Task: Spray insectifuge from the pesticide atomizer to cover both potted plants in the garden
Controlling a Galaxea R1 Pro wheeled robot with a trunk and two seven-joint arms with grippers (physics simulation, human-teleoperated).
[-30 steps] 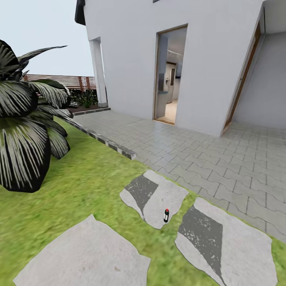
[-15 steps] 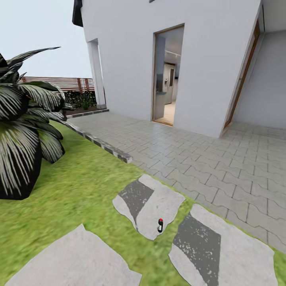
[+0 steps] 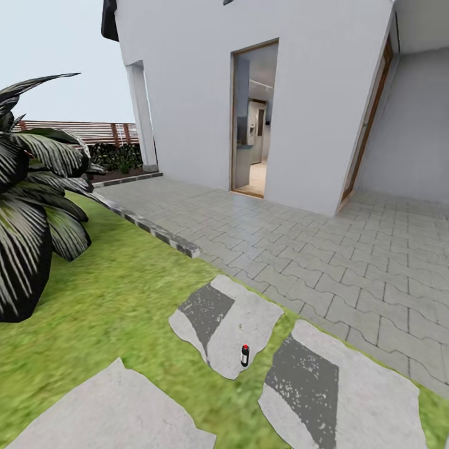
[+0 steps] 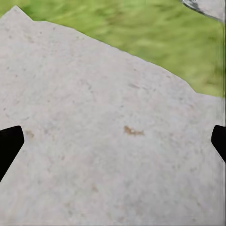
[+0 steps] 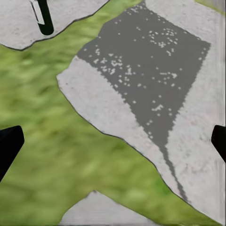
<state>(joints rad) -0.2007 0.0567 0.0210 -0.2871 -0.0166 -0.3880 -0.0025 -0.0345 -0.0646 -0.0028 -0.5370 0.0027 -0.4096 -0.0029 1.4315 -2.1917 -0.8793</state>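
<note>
The pesticide atomizer [image 3: 245,355], a slim dark bottle with a red top, stands upright on the near edge of a grey stepping stone [image 3: 240,312] in the lawn. In the right wrist view the lower part of the atomizer [image 5: 43,16] shows on that stone, well ahead of my right gripper [image 5: 113,143], which is open over grass and a dark-patched stone [image 5: 150,80]. My left gripper [image 4: 113,143] is open above a pale stepping stone [image 4: 94,141], its black fingertips [image 4: 9,146] far apart. The two potted plants are out of view.
A big dark spiky-leaved plant [image 3: 28,206] stands on the lawn at the left. A paved patio [image 3: 324,249] with a stone kerb [image 3: 156,234] leads to the white house and its open doorway [image 3: 252,121]. A brown slatted fence [image 3: 93,131] and low bushes [image 3: 118,156] lie far back.
The whole picture has slid left and slightly down, so the camera has moved. The atomizer stands in the same spot on its stone.
</note>
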